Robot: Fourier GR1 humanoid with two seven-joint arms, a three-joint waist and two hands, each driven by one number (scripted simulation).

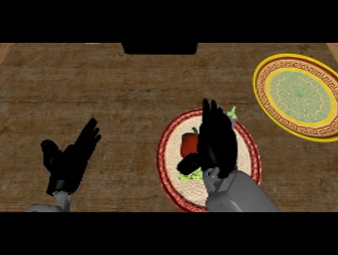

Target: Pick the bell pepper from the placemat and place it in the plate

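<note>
Bell pepper [190, 143]: red, it lay on the placemat just left of the right hand's palm, partly hidden under this hand.
Right hand [217, 139]: it was over the pepper, fingers stretched forward and thumb low at the pepper's near side; I judged it released, not grasping yet.
Placemat [170, 169]: round, red rim, woven middle, it lay under the right hand and its forearm.
Plate [304, 97]: yellow rim with green centre, it lay ahead and to the right of the right hand, apart from the placemat, with nothing in it.
Progress: as I judged, the pick was not done; closing, lifting, carrying and placing were left.
Left hand [70, 157]: resting with fingers relaxed, well to the left of the right hand.
Obstacles: between the right hand and the plate something green, the placemat's rim and bare counter [90, 84] showed.
Other: a dark object [160, 48] stood far ahead of both hands.
</note>
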